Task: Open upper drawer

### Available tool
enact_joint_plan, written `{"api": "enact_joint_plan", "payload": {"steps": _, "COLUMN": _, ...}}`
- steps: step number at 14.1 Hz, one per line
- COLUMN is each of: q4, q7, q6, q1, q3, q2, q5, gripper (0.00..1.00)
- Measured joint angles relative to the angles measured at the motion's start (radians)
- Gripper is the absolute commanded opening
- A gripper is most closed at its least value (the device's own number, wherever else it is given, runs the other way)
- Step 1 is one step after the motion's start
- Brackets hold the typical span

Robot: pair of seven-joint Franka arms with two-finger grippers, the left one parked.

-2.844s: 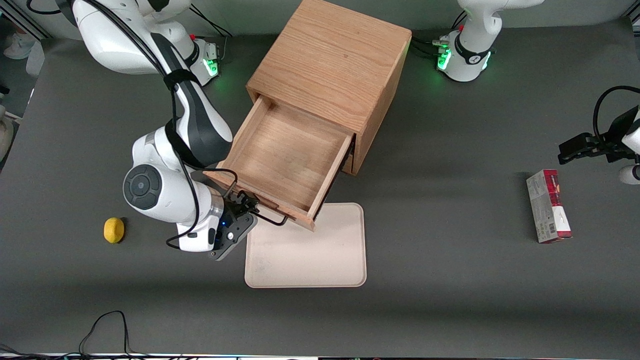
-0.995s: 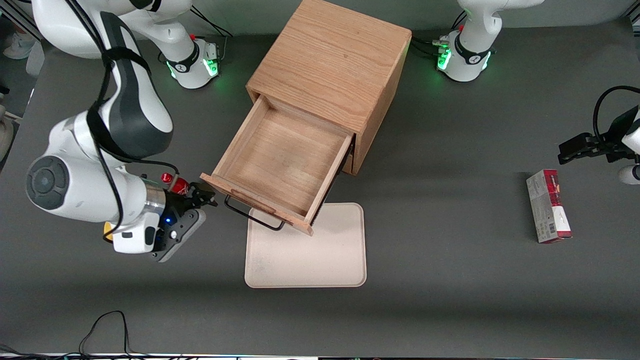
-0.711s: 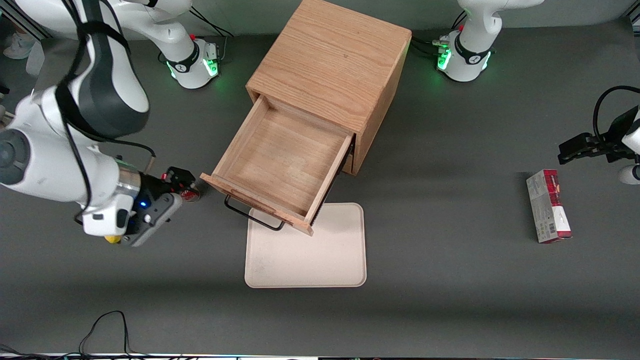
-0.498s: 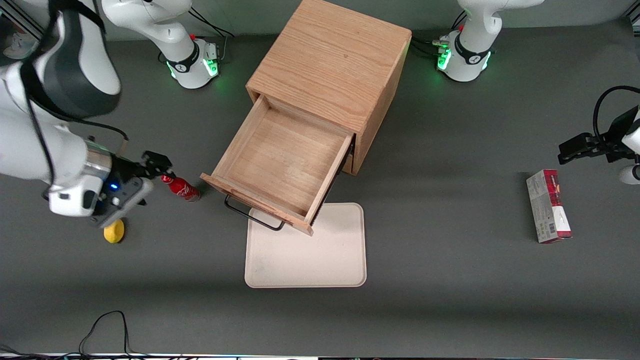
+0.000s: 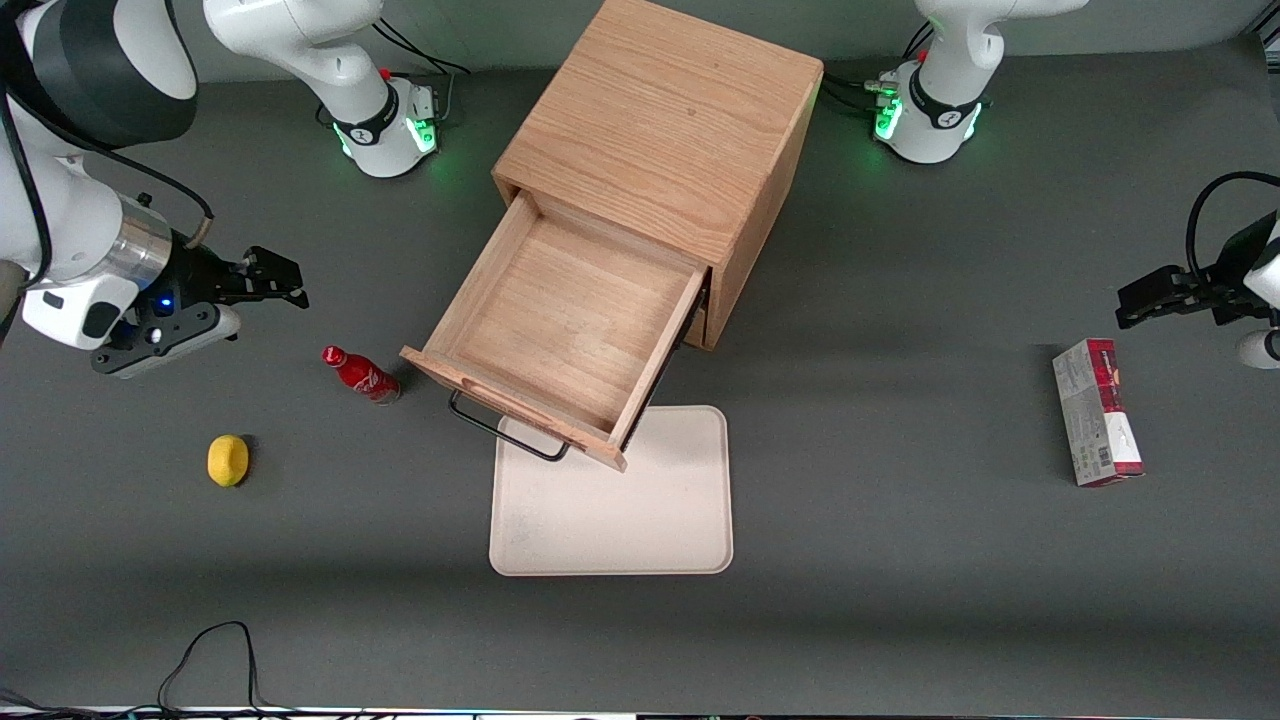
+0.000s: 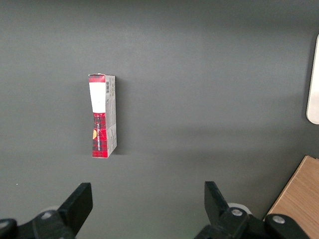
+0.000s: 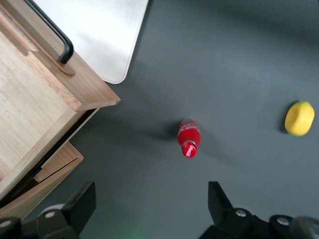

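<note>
Front view, working from its near edge outward: you had a cream tray [image 5: 612, 510] lying flat on the table [image 5: 900, 600], and the drawer [image 5: 560, 325] hung pulled well out of the cabinet [image 5: 665, 130], its front edge and black handle [image 5: 500, 430] reaching over the tray's rim. You could see its bare wooden floor, with nothing in it. A yellow lemon [image 5: 228, 460] sat toward the working arm's end of the table, and a red bottle [image 5: 362, 373] stood upright just beside the drawer's front corner, a little farther from the camera than the lemon. Your gripper [image 5: 285, 280] hovered above the table farther out again, well apart from the handle, near the bottle. Its jaws stood spread wide in the wrist view and held nothing. A red and white box [image 5: 1097, 412] lay toward the parked arm's end.
</note>
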Motion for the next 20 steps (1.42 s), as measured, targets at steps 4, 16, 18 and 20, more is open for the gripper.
{"api": "enact_joint_plan", "payload": {"steps": 4, "q4": 0.008, "q7": 0.022, "q6": -0.012, "q1": 0.001, "q3": -0.043, "q2": -0.011, "q5": 0.000, "gripper": 1.00}}
{"api": "enact_joint_plan", "payload": {"steps": 16, "q4": -0.002, "q7": 0.130, "q6": -0.053, "q1": -0.200, "q3": 0.185, "q2": -0.049, "q5": -0.063, "gripper": 1.00}}
{"api": "enact_joint_plan", "payload": {"steps": 18, "q4": -0.001, "q7": 0.127, "q6": -0.054, "q1": -0.207, "q3": 0.184, "q2": -0.057, "q5": -0.064, "gripper": 1.00}}
{"api": "enact_joint_plan", "payload": {"steps": 20, "q4": 0.000, "q7": 0.126, "q6": -0.054, "q1": -0.205, "q3": 0.180, "q2": -0.058, "q5": -0.064, "gripper": 1.00}}
